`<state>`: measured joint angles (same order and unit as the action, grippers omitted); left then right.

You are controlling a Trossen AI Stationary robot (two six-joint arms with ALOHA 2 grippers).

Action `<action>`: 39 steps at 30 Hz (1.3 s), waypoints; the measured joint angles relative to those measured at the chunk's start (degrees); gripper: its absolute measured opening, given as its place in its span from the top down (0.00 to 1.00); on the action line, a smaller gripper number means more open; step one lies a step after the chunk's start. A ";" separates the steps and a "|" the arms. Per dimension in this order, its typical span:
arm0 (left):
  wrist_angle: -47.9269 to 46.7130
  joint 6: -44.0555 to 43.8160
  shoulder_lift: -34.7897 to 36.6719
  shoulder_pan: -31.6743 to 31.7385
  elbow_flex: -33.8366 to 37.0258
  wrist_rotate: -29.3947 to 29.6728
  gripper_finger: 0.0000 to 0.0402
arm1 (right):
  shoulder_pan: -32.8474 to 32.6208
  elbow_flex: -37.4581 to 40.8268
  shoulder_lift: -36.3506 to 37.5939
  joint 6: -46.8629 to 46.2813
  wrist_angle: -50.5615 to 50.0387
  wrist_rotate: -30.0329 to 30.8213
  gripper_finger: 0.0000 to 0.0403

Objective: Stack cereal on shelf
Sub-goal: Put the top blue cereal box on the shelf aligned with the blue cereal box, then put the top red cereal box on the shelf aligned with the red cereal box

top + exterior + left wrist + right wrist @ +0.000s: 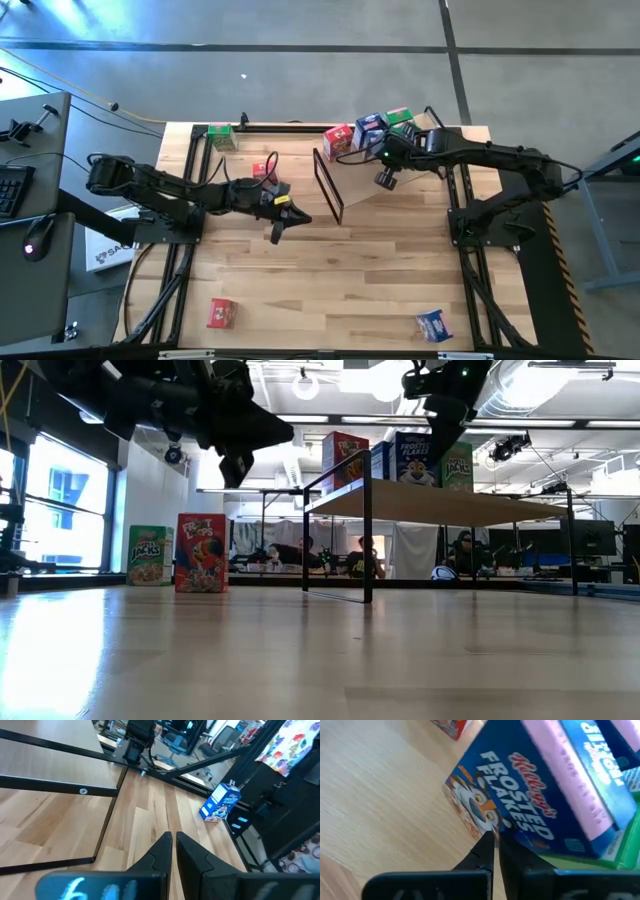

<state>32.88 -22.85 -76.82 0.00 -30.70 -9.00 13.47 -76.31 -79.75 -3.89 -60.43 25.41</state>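
The shelf [400,185], a light board on a thin black frame [328,185], stands at the table's far right. A red [338,140], two blue [370,127] and two green [400,120] cereal boxes stand on its top. My right gripper [495,840] is shut and points down at a blue box [520,810], its tips by the printed face's lower edge. My left gripper [290,215] hangs shut and holding nothing over the table's middle, left of the shelf frame. More cereal boxes rest on the tabletop. My right gripper comes slanting from above at the blue box's printed front face [492,822], with its shut fingertips [487,842] beside the lower edge. Whether they touch the cardboard I cannot tell. The box stands upright on the shelf between the red and the green boxes [620,855].
A green box [220,137] and a red box [265,170] stand at the far left, the red one partly behind my left arm. Another red box [220,313] and a blue one [433,325] lie near the front edge. People sit in the room beyond the table.
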 joint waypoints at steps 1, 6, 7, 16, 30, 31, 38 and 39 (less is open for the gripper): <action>-0.02 0.04 0.00 0.35 0.00 -0.81 0.96 | 0.05 0.00 0.00 0.22 0.12 0.02 0.99; -0.04 2.36 0.00 1.62 0.00 -2.92 0.96 | 0.41 0.00 0.00 1.35 0.83 0.11 0.99; -0.04 2.79 0.00 1.72 0.00 -2.94 0.96 | 0.55 0.00 0.00 1.52 0.84 0.11 0.99; -2.44 5.39 0.00 1.93 -1.67 -2.96 0.96 | 2.06 0.00 0.00 4.23 1.90 0.68 0.99; -25.90 11.95 3.27 2.64 -12.00 -1.37 0.96 | -1.67 -0.76 2.27 3.97 2.60 0.65 0.99; -30.19 12.48 4.09 3.04 -13.21 -0.67 0.96 | -2.67 -0.79 3.19 3.76 2.75 0.66 0.99; -57.97 12.65 8.28 5.48 -19.79 2.16 0.94 | -9.70 -0.77 8.26 -0.27 2.84 1.23 0.99; -62.84 12.70 8.52 5.89 -20.56 3.27 0.92 | -10.66 -0.74 8.58 -0.61 2.83 1.50 0.99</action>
<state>-29.96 -10.15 -68.29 5.89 -51.26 -5.73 2.80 -77.06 -71.17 -4.51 -57.60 26.90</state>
